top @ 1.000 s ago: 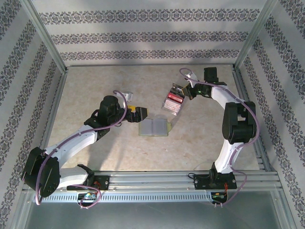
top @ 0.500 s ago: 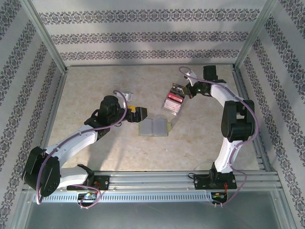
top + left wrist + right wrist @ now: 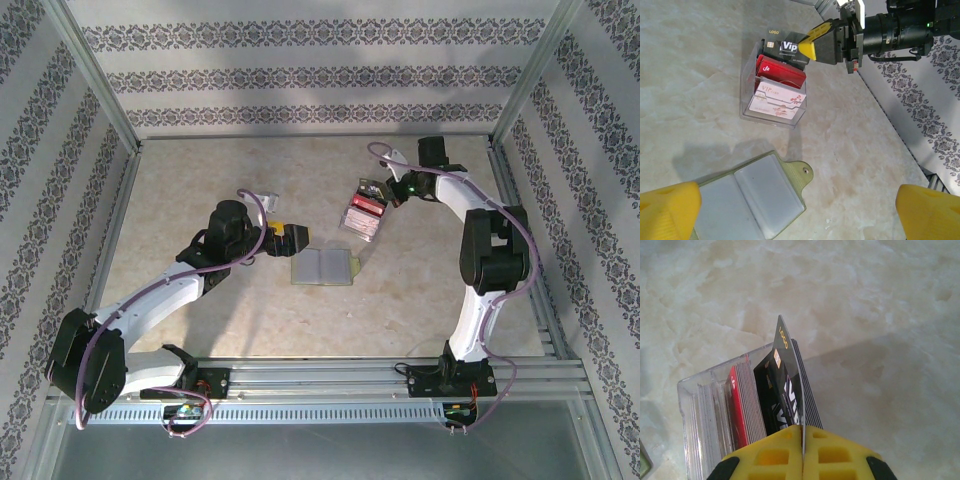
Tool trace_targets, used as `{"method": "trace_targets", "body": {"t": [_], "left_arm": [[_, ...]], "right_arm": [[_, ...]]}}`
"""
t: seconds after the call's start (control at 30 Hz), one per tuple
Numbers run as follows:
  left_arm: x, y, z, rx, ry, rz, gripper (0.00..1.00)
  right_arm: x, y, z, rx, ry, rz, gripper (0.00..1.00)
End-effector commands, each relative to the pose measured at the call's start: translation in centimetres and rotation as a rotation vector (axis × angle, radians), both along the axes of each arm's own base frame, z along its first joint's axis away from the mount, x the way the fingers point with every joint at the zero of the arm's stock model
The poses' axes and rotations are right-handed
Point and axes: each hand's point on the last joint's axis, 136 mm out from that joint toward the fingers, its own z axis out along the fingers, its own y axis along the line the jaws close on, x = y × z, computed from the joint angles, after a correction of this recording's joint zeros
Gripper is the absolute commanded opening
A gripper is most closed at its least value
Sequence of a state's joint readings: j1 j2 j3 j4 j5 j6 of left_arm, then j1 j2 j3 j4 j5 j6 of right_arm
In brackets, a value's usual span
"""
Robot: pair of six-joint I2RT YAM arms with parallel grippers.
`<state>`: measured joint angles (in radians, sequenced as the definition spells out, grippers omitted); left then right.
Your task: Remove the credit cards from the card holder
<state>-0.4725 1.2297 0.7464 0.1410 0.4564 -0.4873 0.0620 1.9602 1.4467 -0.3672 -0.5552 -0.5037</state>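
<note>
Dark card (image 3: 786, 48) in right end effector (image 3: 808, 49)

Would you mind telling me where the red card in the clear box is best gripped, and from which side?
Grip the red card by its upper long edge, coming down from above and pinching its two faces. It stands on edge in the clear box, between the white card and the black card, so only that top strip looks free.

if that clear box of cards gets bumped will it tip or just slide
Probably slides: the clear box sits low and flat on the smooth table. Likely light, with thin walls, despite many cards. The black card in the right gripper looks bent, so probably flexible.
</note>
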Motion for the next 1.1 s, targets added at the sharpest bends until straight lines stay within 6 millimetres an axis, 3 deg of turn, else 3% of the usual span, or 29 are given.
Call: {"method": "trace_targets", "body": {"t": [0.0, 0.2, 0.43, 0.7, 0.93, 1.07], "left_arm": [[0.0, 0.6, 0.8, -0.025, -0.018, 0.010, 0.99], [0.0, 0.6, 0.8, -0.028, -0.017, 0.007, 1.00], [-0.1, 0.7, 1.0, -0.034, -0.018, 0.008, 1.00], [0.1, 0.8, 0.9, -0.034, -0.012, 0.020, 0.99], [0.5, 1.6, -1.3, 0.043, 0.090, 0.068, 1.00], [0.5, 1.3, -3.0, 0.070, 0.153, 0.065, 0.93]], "right_arm": [[1.0, -0.8, -0.6, -0.063, -0.006, -0.032, 0.02], [1.0, -0.8, -0.6, -0.059, -0.007, -0.038, 0.27], [0.7, -0.6, 0.0, -0.045, -0.019, -0.035, 0.31], [-0.4, -0.4, 2.0, -0.015, -0.055, -0.040, 0.30], [-1.3, -0.8, 4.5, 0.021, -0.102, -0.120, 0.37], [-2.3, -1.1, 5.3, 0.043, -0.110, -0.190, 0.43]]}}
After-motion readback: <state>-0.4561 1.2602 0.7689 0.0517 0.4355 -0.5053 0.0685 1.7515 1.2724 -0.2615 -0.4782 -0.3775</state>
